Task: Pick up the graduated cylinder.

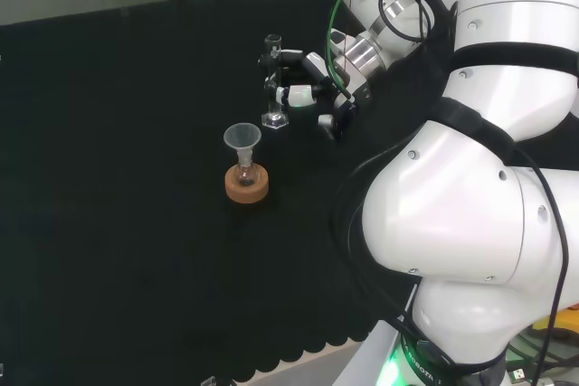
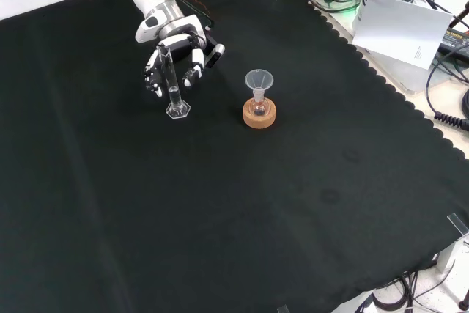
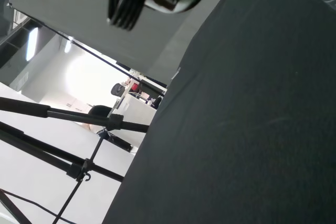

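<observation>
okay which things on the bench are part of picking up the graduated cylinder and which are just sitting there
Part of the job:
- graduated cylinder, upright on the cloth
- hand, fingers around the cylinder's upper part

Just sitting there:
- funnel in a small flask
- cork ring under that flask
- sheet of paper beyond the cloth's edge

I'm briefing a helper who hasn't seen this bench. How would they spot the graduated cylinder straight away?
On the black cloth, find the robot's hand near the top of the front view. The graduated cylinder stands upright right at its fingers. It is a thin clear tube on a small hexagonal foot, unlike the funnel-topped flask on the cork ring to its right.
</observation>
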You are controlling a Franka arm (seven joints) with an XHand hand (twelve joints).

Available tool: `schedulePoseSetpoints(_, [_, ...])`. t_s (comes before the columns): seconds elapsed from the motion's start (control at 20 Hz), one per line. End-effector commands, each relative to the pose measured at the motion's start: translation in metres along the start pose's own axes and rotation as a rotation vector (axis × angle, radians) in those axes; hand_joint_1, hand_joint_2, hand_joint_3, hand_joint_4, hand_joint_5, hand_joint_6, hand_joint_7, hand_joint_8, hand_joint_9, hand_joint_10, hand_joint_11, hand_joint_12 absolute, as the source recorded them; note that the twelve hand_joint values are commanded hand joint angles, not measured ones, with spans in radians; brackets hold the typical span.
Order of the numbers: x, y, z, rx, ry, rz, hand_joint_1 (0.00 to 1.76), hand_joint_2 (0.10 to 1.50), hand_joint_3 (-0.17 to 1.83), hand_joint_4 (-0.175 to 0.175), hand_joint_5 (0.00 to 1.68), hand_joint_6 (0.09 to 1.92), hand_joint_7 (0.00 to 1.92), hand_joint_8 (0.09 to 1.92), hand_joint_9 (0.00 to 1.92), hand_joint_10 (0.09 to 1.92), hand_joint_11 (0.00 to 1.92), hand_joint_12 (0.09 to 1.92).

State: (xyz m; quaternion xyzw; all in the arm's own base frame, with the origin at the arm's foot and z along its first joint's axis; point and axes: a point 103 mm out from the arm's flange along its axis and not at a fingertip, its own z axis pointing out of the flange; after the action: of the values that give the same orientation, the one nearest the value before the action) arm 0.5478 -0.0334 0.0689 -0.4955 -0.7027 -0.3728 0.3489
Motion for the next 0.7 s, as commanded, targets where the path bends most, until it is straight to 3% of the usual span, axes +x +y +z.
schedulePoseSetpoints(0.05, [-0.0037, 0.0005, 0.0001, 0.004, -0.005, 0.007, 1.04, 0.68, 0.66, 0.021, 0.68, 0.47, 0.63, 0.56, 0.94, 0.36, 0.69, 1.14])
schedulePoseSetpoints(0.7, [-0.0041, 0.0022, 0.0031, 0.009, 0.003, 0.004, 1.06, 0.71, 0.64, 0.021, 0.68, 0.56, 0.71, 0.56, 1.03, 0.33, 0.78, 1.09])
